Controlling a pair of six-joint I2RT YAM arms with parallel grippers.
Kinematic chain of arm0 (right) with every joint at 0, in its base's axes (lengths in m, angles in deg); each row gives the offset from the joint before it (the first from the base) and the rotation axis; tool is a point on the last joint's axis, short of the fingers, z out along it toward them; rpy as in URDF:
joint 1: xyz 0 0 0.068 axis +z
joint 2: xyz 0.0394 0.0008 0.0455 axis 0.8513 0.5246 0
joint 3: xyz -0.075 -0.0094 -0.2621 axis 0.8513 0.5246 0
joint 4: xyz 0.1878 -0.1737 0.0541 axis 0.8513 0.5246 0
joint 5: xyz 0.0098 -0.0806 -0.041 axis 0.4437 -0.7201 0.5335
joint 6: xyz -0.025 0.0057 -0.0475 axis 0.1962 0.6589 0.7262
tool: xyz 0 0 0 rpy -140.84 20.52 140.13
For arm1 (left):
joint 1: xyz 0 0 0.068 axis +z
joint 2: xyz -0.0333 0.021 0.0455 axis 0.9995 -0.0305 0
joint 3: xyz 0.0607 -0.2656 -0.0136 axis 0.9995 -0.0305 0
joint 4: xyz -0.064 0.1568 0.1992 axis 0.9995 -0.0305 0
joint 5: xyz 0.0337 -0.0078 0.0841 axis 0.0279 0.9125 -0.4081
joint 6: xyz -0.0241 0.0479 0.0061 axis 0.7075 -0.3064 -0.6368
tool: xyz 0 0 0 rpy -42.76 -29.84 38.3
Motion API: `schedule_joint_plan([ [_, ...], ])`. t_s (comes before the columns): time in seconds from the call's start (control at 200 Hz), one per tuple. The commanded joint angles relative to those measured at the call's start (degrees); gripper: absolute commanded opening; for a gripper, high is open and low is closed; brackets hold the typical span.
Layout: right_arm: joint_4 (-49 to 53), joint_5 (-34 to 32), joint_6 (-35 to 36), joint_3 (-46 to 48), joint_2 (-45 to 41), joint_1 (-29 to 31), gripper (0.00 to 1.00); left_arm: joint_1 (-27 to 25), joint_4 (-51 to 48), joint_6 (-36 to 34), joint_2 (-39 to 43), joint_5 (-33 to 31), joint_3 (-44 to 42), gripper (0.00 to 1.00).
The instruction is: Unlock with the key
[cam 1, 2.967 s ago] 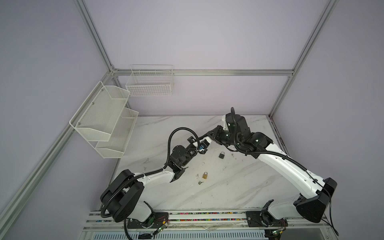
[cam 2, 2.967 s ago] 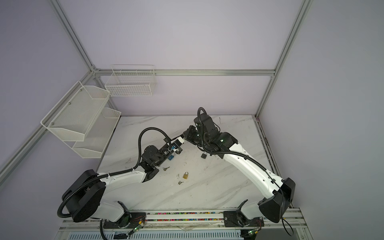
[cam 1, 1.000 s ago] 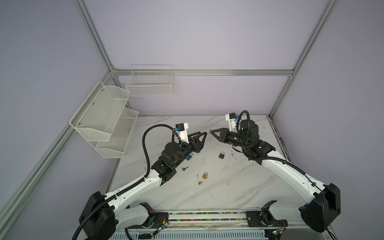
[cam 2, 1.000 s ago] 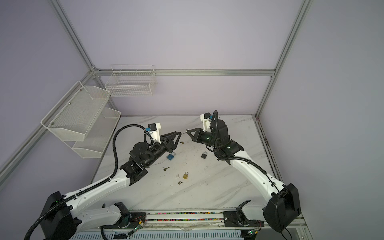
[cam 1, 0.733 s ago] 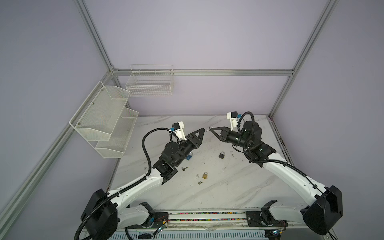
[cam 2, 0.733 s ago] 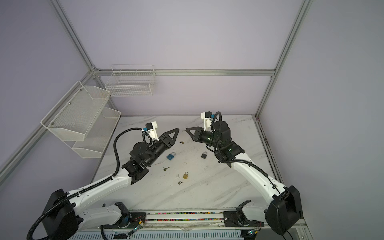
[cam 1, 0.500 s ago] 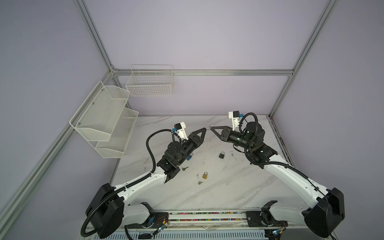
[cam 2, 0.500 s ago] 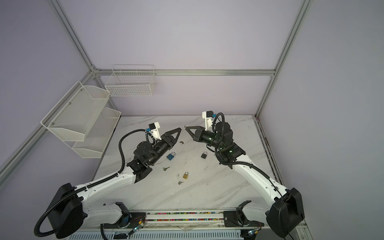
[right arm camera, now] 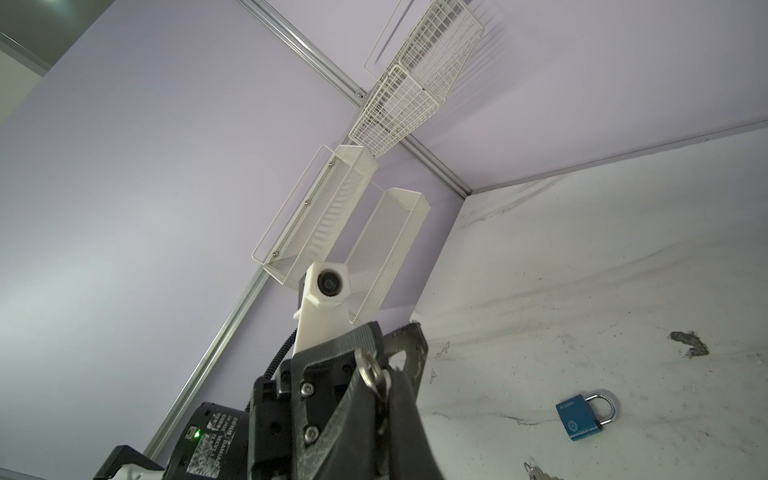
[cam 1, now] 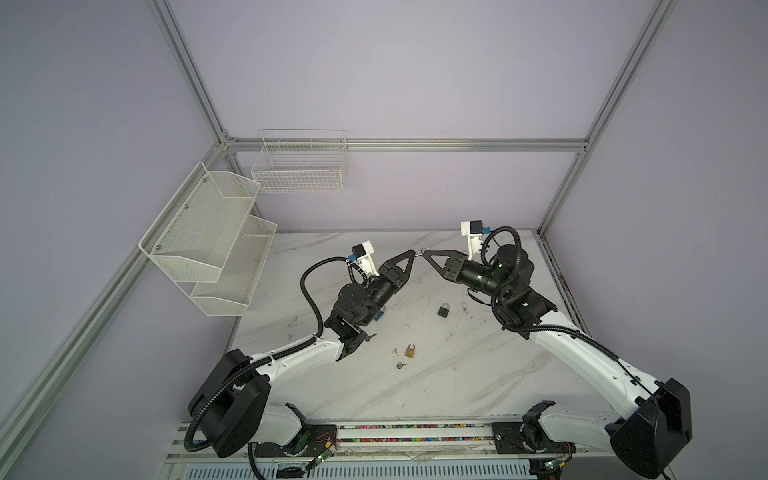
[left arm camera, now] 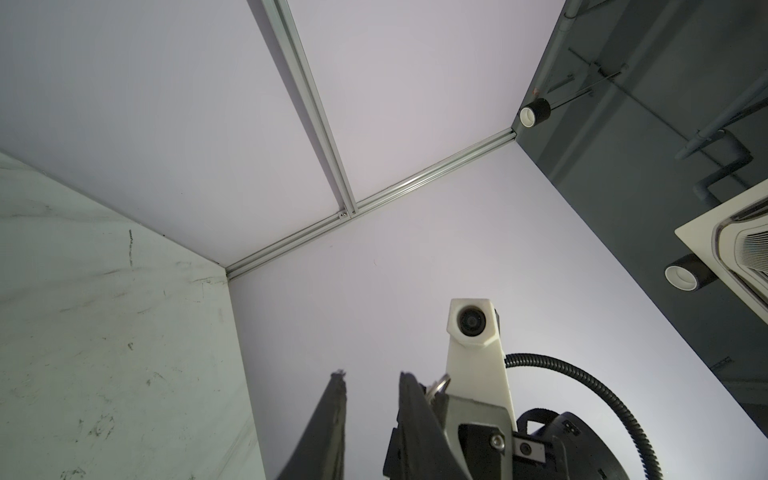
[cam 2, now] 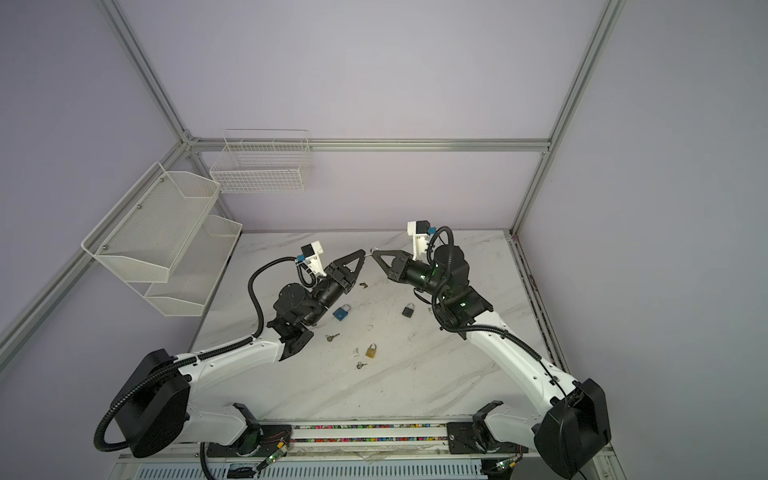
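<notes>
Taking 12 o'clock as the back wall in both top views, the two arms meet tip to tip in the air over the back half of the counter (cam 1: 457,374), toward 12 o'clock from its middle. The right tool (cam 1: 424,252) comes in from 3 o'clock with its fingers pressed together on the key (right arm camera: 370,368), whose ring sticks out at the very tip. The left tool (cam 1: 411,251) reaches in from 9 o'clock and points straight at it. In the left wrist view its fingers (left arm camera: 338,415) stand a little apart with only wall showing between them, and the key's ring shows just past one of them. Whether that finger touches the key cannot be told. Three locks lie flat on the counter below. The brass padlock (cam 2: 371,350) is near the middle, the black padlock (cam 2: 409,311) is between 1 and 2 o'clock of it, and the blue padlock (cam 2: 341,312) is at 11 o'clock, just beside the left arm's wrist. Loose keys lie around the brass padlock: one (cam 2: 331,336) at about 10 o'clock, one (cam 2: 360,365) close by at 7 o'clock, and one (cam 2: 364,285) farther off at 12 o'clock, under the meeting tips.
</notes>
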Motion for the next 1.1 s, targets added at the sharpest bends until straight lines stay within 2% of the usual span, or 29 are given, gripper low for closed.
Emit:
schedule_joint_plan([
  [0.0,0.4,-0.7,0.3,0.9,-1.3,0.0,0.0,0.1,5.8,0.3,1.5,0.6,5.0,0.24],
  [0.17,0.5,-1.9,0.2,1.1,-1.9,0.1,0.0,0.0,4.3,0.5,2.9,-1.0,4.1,0.27],
  [0.48,-3.7,-0.4,-2.2,-0.2,-0.4,0.7,0.0,0.0,-1.0,0.6,3.1,1.0,6.8,0.29],
  [0.685,-3.9,-0.9,-2.1,-0.4,0.7,1.3,0.0,-0.2,2.1,1.0,1.7,3.4,8.5,0.28],
  [0.8,-4.4,-1.2,-2.0,-0.3,1.1,1.4,0.0,-0.3,2.6,1.0,1.3,3.6,8.7,0.25],
  [1.095,-6.9,-2.0,-2.5,-0.3,0.2,1.5,0.0,-0.5,1.2,1.1,0.8,2.9,8.8,0.24],
])
